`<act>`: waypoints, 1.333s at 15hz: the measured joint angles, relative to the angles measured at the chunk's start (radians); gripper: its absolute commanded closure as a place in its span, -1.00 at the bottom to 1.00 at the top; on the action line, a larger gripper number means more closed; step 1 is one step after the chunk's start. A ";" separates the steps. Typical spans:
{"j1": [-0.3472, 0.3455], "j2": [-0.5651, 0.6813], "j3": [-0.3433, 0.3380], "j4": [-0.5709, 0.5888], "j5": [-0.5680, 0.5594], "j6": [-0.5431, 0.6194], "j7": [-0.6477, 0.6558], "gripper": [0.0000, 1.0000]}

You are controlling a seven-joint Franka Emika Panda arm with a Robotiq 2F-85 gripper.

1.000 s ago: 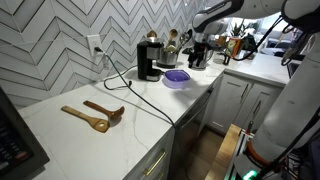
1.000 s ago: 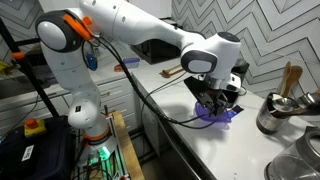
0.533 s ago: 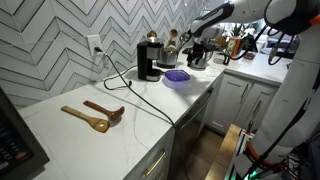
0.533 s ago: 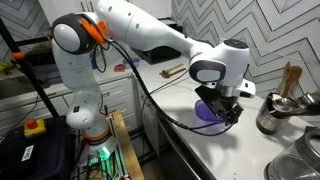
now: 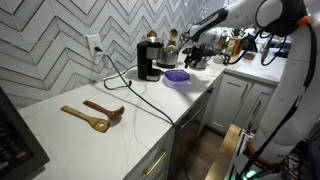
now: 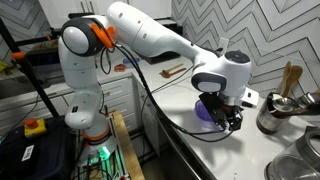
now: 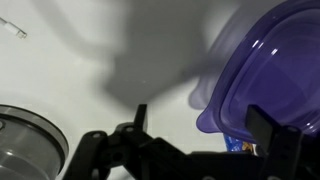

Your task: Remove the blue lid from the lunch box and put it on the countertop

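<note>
Since the blue lid [image 6: 207, 110] is a rounded square it has no long axis; it lies roughly flat on top of the translucent lunch box on the white, faintly veined table [image 5: 60, 138], close to the front edge and just beside the black coffee maker [image 5: 148, 60], dome side up as far as I can tell. Material reads as translucent blue-purple plastic with a raised rim, glossy in the wrist view. I can barely separate the lunch box from the lid in any view. End effector [image 7: 202, 125] hangs right over the lid's edge, black fingers [image 7: 138, 122] spread wide, gripping nothing; the lid rim sits between them, contact unclear. A round steel pot [image 6: 272, 113] stands nearby, further along the table. Two wooden spoons [image 5: 95, 115] lie close together toward the other end.
</note>
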 measured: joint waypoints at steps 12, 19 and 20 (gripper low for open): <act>-0.040 0.073 0.067 0.011 0.094 0.026 -0.001 0.42; -0.052 0.079 0.087 0.028 0.122 0.029 -0.002 0.25; -0.052 0.079 0.090 0.028 0.125 0.029 -0.002 0.14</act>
